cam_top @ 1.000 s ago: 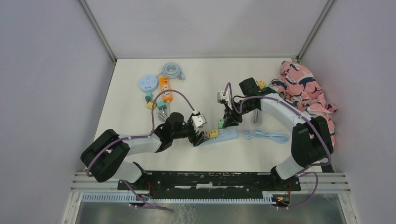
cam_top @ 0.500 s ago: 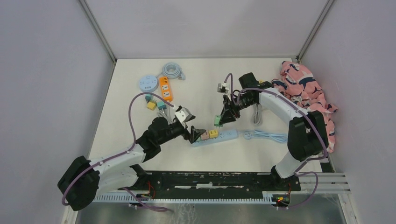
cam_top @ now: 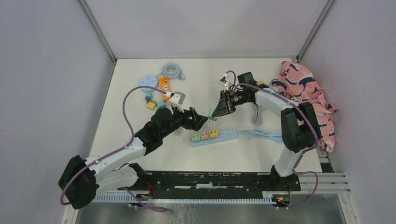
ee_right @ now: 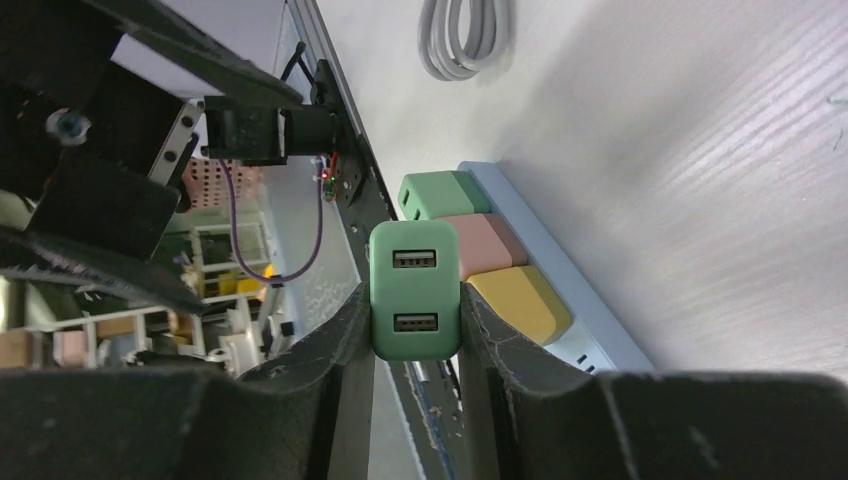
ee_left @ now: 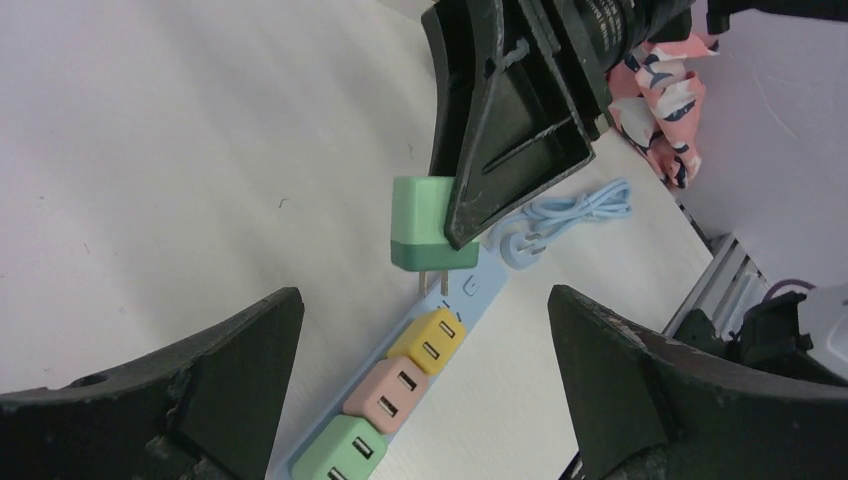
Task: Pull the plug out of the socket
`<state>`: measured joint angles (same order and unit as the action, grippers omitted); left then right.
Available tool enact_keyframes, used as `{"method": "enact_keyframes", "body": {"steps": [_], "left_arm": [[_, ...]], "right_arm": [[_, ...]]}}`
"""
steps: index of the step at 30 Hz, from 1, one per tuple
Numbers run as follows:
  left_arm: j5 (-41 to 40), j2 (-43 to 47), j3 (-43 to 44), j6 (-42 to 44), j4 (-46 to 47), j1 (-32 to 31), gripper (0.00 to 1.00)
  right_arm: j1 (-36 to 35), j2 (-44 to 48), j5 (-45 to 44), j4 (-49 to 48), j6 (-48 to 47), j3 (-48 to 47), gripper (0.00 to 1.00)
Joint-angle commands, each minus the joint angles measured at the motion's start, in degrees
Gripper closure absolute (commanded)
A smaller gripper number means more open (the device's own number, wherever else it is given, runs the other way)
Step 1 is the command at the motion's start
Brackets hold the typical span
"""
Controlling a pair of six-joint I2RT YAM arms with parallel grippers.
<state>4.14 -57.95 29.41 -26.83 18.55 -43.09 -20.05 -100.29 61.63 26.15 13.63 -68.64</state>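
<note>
A light blue power strip, the socket [cam_top: 226,135] [ee_left: 478,292] [ee_right: 596,338], lies on the white table. Green [ee_left: 335,455], pink [ee_left: 390,390] and yellow [ee_left: 432,338] plugs sit in it. My right gripper [cam_top: 215,111] [ee_right: 414,296] is shut on another green plug [cam_top: 212,115] [ee_left: 424,222] [ee_right: 414,288], held clear above the strip's free end with its two prongs bare. My left gripper [cam_top: 201,122] [ee_left: 420,300] hovers open above the strip, with nothing between its fingers.
At the back left lie a round socket [cam_top: 148,81], an orange strip [cam_top: 164,87] and a grey cable coil [cam_top: 172,71]. The strip's blue cable [cam_top: 266,136] trails right. A white cable [cam_top: 256,116] and pink cloth [cam_top: 308,95] lie at the right.
The right gripper has moved the green plug a little up and to the left. The left gripper has opened and risen off the strip.
</note>
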Motion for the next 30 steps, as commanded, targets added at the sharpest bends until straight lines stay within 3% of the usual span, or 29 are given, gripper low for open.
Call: {"method": "enact_keyframes", "body": {"steps": [1,6,15,25,28,30], "left_arm": [[-10.37,-4.58,9.64,-4.85,-11.55,-4.96,0.0],[-24.52,-13.05,19.29,-2.19,-22.43,-12.44,0.01],[-28.99,-23.62,28.49,2.86,-27.74,-15.22,0.11],[-28.93,-31.63,33.85,6.14,-27.49,-15.03,0.4],[-29.34,-32.62,34.71,6.56,-27.57,-14.62,0.44],[-29.04,-33.01,35.07,6.78,-27.55,-14.4,0.59]], "right_arm": [[0.61,-2.73,3.69,-2.01,7.53,-1.33,1.0],[1.0,-3.52,4.66,-1.02,7.03,-1.98,1.0],[1.25,-3.52,5.16,-0.49,6.66,-2.24,0.99],[1.33,-3.96,5.69,0.85,5.78,-2.82,0.99],[1.32,-4.05,5.73,1.24,5.4,-2.99,0.99],[1.31,-4.24,5.76,1.75,5.0,-3.09,0.96]]}}
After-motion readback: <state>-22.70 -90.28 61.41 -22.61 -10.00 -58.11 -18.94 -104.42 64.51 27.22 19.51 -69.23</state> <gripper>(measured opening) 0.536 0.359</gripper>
